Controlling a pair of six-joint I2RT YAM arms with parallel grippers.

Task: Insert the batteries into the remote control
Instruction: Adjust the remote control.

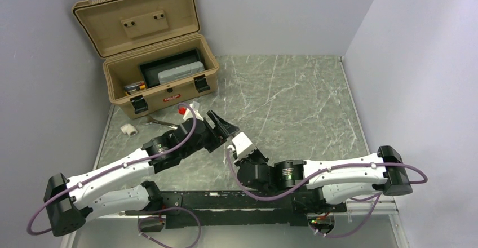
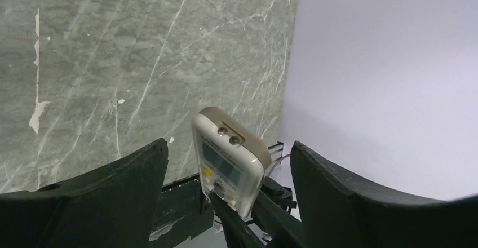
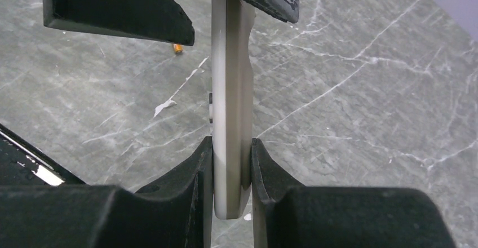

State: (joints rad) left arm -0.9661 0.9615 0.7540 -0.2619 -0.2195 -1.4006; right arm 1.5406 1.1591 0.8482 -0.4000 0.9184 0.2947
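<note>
My right gripper (image 3: pixel 232 141) is shut on the lower end of the remote control (image 3: pixel 231 90) and holds the slim white body upright, edge-on, above the marble table. From the left wrist the remote control (image 2: pixel 228 158) shows its top end with two small lenses, a screen and a yellow button. It stands between the fingers of my left gripper (image 2: pixel 228 146), which is open with a gap on each side. From above, the remote control (image 1: pixel 242 142) sits between left gripper (image 1: pixel 224 127) and right gripper (image 1: pixel 243 153). One small orange battery (image 3: pixel 177 48) lies on the table beyond.
An open tan toolbox (image 1: pixel 152 62) stands at the back left with a grey case (image 1: pixel 180 73) inside. In front of it lie a small white block (image 1: pixel 129 128), a metal tool (image 1: pixel 158 123) and a red-capped item (image 1: pixel 183 111). Walls close the back and right sides.
</note>
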